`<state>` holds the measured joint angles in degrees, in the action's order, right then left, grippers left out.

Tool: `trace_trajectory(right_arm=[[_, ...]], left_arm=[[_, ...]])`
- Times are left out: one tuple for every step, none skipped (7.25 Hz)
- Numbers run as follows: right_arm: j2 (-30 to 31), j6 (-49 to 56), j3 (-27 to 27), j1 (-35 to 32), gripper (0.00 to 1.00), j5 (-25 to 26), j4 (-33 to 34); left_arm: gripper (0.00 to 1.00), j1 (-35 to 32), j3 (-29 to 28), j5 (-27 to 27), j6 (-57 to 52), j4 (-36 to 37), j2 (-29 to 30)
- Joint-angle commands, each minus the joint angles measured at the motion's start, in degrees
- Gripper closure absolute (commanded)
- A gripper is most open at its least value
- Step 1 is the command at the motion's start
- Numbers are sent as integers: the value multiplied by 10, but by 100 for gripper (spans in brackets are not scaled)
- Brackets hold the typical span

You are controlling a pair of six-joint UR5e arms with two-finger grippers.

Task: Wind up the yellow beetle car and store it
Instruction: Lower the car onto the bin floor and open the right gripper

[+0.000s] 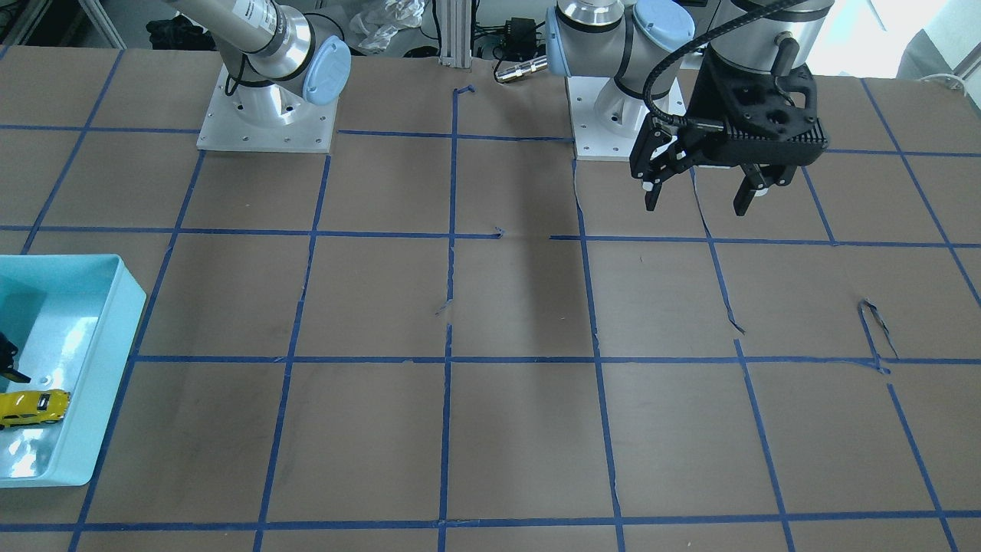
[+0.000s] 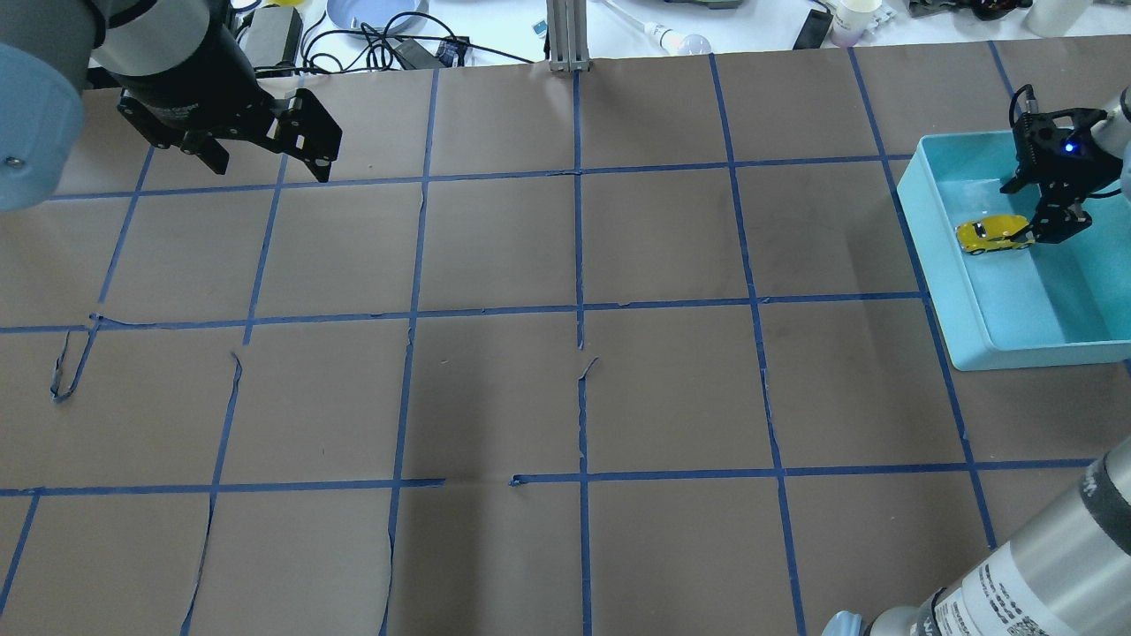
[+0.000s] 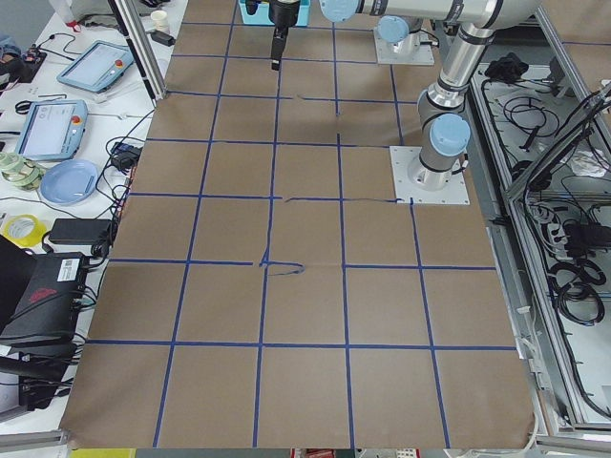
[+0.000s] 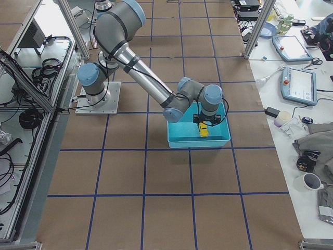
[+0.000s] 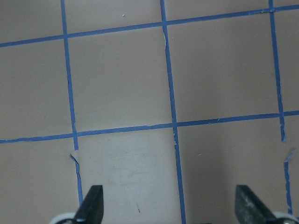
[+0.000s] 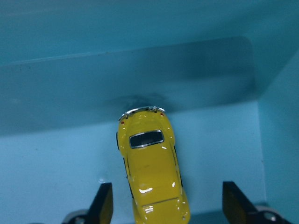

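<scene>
The yellow beetle car (image 6: 149, 168) lies on the floor of a teal bin (image 6: 56, 154), its rear bumper close to the bin's far wall. My right gripper (image 6: 168, 207) is open, with its fingers (image 6: 103, 205) on either side of the car and a gap to each. The overhead view shows the car (image 2: 994, 235) in the bin (image 2: 1016, 349) with the right gripper (image 2: 1044, 231) just beside it. The car also shows in the front-facing view (image 1: 34, 406). My left gripper (image 2: 265, 163) is open and empty, hovering above the table (image 5: 121, 84) far from the bin.
The bin (image 1: 115, 337) stands at the table's right end as the robot sees it. The brown table (image 2: 574, 389) has a blue tape grid. Cables, a plate and cups lie beyond the far edge (image 2: 380, 18).
</scene>
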<state>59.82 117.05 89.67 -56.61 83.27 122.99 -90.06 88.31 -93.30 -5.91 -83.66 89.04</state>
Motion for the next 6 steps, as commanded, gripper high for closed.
trace_trajectory(right_arm=[[81, -60, 0, -1, 0, 12, -53], [124, -156, 0, -1, 0, 24, -117], [162, -270, -2, -3, 0, 26, -159], [195, -398, -6, -3, 0, 27, -192], [234, -524, -8, -6, 0, 45, -246], [262, -614, -8, -16, 0, 46, -282]], left_arm=[[0, 1, -2, 1, -1, 4, 1], [0, 1, -6, 3, 0, 6, 1], [0, 1, -6, 4, -1, 6, 1], [0, 1, -4, 3, -1, 6, 1], [0, 1, -5, 3, -1, 6, 0], [0, 1, -5, 2, -1, 6, 0]])
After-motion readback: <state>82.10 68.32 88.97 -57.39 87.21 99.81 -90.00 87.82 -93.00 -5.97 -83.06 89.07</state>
